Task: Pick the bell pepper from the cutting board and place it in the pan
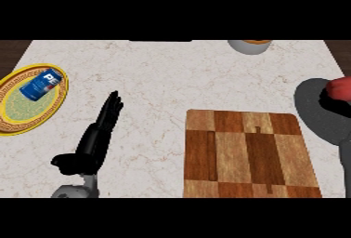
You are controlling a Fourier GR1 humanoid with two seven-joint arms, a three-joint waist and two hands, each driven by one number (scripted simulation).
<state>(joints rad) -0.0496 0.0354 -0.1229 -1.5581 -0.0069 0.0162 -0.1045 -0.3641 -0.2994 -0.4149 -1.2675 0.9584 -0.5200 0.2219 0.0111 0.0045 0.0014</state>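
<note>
Our left hand (96,135) rests with straight fingers on the marbled desk (178,74). Well to its right, past the checkered wooden cutting board (250,155), the red bell pepper (341,89) already sits in the dark grey pan (316,114); our right hand is partly in view.

Even, bright light pours down over the pale marble counter (171,74), no glare anywhere. Our right hand's black fingers show over the grey pan (316,109) at the right edge. Edges look a bit soft throughout; no bending toward the borders.
</note>
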